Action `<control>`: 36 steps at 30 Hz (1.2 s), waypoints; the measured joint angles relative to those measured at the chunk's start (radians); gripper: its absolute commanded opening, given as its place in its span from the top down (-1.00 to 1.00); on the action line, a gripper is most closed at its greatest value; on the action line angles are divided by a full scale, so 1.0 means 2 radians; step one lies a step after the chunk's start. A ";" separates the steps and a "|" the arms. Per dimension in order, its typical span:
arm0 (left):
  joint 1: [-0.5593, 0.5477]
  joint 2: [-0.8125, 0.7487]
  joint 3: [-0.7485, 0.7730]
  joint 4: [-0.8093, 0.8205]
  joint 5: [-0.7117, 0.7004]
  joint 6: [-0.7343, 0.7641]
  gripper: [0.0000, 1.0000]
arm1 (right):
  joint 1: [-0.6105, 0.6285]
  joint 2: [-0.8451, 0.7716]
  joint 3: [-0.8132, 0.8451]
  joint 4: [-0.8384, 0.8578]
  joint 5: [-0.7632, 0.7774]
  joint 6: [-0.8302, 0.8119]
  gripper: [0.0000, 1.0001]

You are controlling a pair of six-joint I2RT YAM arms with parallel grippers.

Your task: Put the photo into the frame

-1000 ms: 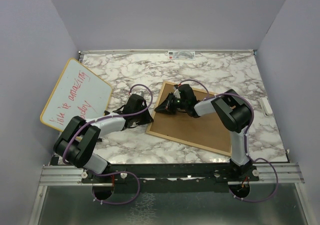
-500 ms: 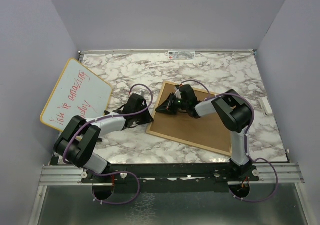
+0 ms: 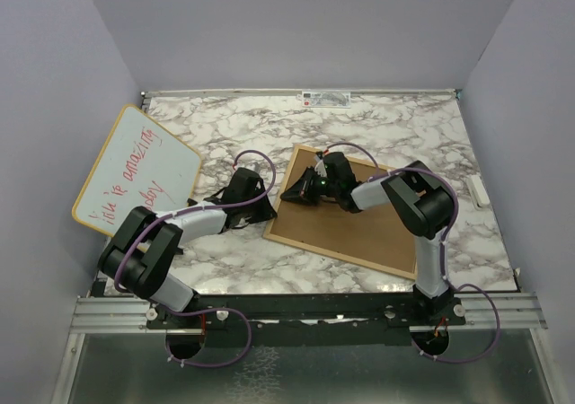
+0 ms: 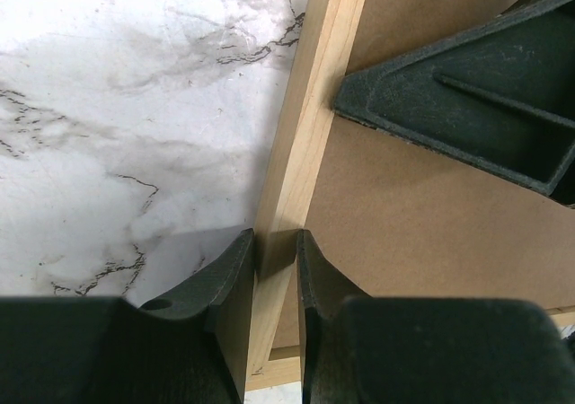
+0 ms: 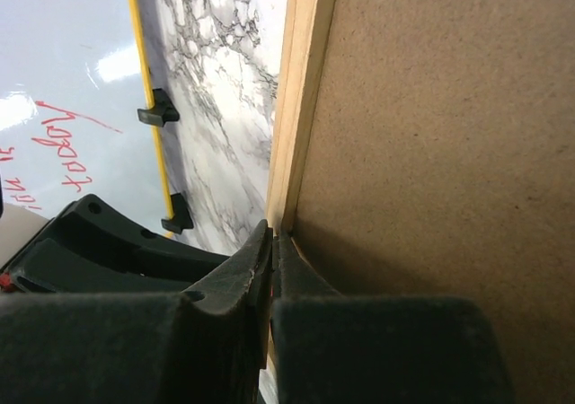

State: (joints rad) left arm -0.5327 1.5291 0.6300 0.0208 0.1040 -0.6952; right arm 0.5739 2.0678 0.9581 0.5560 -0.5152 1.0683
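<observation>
face-down frame (image 4: 296, 135), long axis roughly left-right; left jaws around its rail, right jaws shut

Table (image 3: 404, 121): white marble pattern, grey veins; metal rails (image 3: 305, 312) along the near edge. Walls (image 3: 296, 27): plain lavender-grey on three sides (evenly lit, soft shadows). Whiteboard (image 3: 135, 166): yellow-rimmed, red handwriting, at the table's left edge.
</observation>
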 measured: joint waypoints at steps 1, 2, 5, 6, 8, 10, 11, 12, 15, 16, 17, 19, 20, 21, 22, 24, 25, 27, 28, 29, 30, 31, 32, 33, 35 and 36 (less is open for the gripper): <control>0.000 0.000 0.000 0.000 0.000 0.000 0.60 | 0.000 -0.001 -0.001 0.000 0.002 -0.003 0.86; 0.000 0.000 0.000 0.000 0.000 0.000 0.60 | 0.001 -0.003 -0.001 -0.003 0.005 -0.011 0.83; 0.000 0.002 0.002 0.002 -0.001 0.000 0.60 | 0.000 -0.016 0.002 -0.035 0.025 -0.030 0.68; -0.001 0.004 0.002 0.004 -0.002 0.000 0.60 | 0.001 -0.023 0.004 -0.049 0.035 -0.039 0.64; -0.002 0.006 0.003 0.007 -0.004 0.000 0.60 | 0.000 -0.035 0.010 -0.079 0.053 -0.054 0.57; -0.002 0.007 0.004 0.009 -0.004 0.000 0.60 | 0.000 -0.044 0.015 -0.101 0.066 -0.066 0.54; -0.002 0.007 0.004 0.008 -0.004 0.000 0.60 | 0.000 -0.047 0.017 -0.110 0.070 -0.072 0.52; -0.002 0.007 0.005 0.009 -0.004 0.000 0.60 | 0.000 -0.049 0.019 -0.115 0.072 -0.076 0.50; -0.002 0.008 0.005 0.009 -0.004 0.000 0.57 | 0.000 -0.050 0.019 -0.114 0.069 -0.077 0.48; -0.002 0.008 0.005 0.008 -0.004 0.000 0.55 | 0.000 -0.050 0.019 -0.111 0.065 -0.076 0.48; -0.002 0.008 0.006 0.008 -0.004 0.000 0.54 | 0.000 -0.050 0.018 -0.108 0.060 -0.074 0.50; -0.002 0.009 0.006 0.009 -0.004 0.000 0.48 | 0.000 -0.050 0.014 -0.092 0.050 -0.067 0.59; -0.002 0.010 0.006 0.010 -0.004 0.000 0.46 | 0.000 -0.050 0.010 -0.080 0.044 -0.062 0.69; -0.002 0.010 0.007 0.010 -0.004 0.000 0.46 | 0.000 -0.050 0.006 -0.067 0.038 -0.058 0.76; -0.002 0.011 0.007 0.012 -0.004 0.001 0.46 | 0.000 -0.050 0.002 -0.055 0.032 -0.053 0.82; -0.002 0.011 0.007 0.013 -0.004 0.001 0.48 | 0.000 -0.048 -0.003 -0.033 0.021 -0.042 0.88; -0.002 0.012 0.007 0.014 -0.004 0.001 0.49 | 0.001 -0.046 -0.003 -0.023 0.016 -0.038 0.90; -0.002 0.012 0.007 0.014 -0.004 0.001 0.54 | 0.002 -0.041 -0.002 -0.009 0.010 -0.032 0.92; -0.002 0.012 0.008 0.013 -0.004 0.001 0.56 | 0.003 -0.038 -0.001 -0.004 0.008 -0.030 0.93; -0.002 0.013 0.008 0.013 -0.004 0.001 0.57 | 0.004 -0.034 0.000 -0.001 0.007 -0.028 0.93; -0.002 0.013 0.008 0.014 -0.004 0.002 0.57 | 0.004 -0.029 0.001 -0.001 0.006 -0.027 0.94; -0.002 0.014 0.009 0.014 -0.004 0.002 0.59 | 0.005 -0.025 0.001 -0.001 0.006 -0.026 0.94; -0.002 0.015 0.010 0.014 -0.004 0.002 0.60 | 0.005 -0.022 0.001 -0.002 0.006 -0.026 0.93; -0.002 0.017 0.011 0.015 -0.004 0.002 0.60 | 0.005 -0.018 0.001 -0.002 0.006 -0.025 0.93; -0.002 0.020 0.013 0.017 -0.004 0.002 0.59 | 0.005 -0.012 0.001 -0.004 0.006 -0.026 0.88; -0.002 0.020 0.014 0.017 -0.004 0.002 0.57 | 0.005 -0.010 0.001 -0.004 0.006 -0.025 0.86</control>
State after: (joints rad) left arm -0.5369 1.5696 0.6571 0.0551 0.0963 -0.6910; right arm 0.5835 2.0483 0.9604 0.5484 -0.5026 1.0183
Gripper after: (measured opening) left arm 0.237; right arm 0.043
